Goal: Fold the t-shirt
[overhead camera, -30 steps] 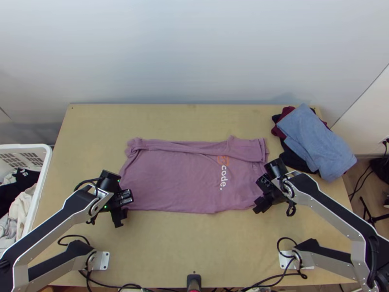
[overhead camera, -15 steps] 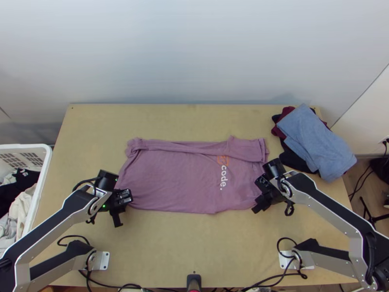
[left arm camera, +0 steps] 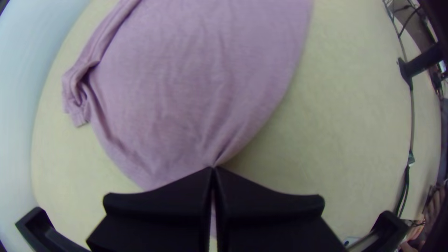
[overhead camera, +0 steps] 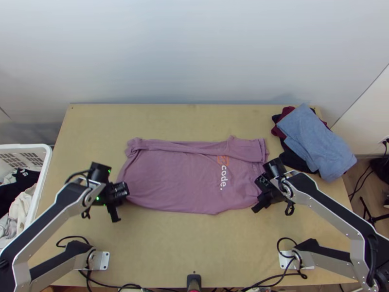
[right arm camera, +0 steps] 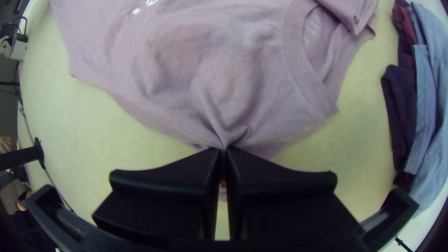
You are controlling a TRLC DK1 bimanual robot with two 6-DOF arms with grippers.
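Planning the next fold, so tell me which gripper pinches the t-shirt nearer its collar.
The right gripper; the left gripper pinches the t-shirt at the end away from the collar.

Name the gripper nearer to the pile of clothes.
Right. The right gripper pinches the t-shirt's neck end, just below and left of the pile of clothes in the top view; the left gripper pinches the opposite end, far across the table.
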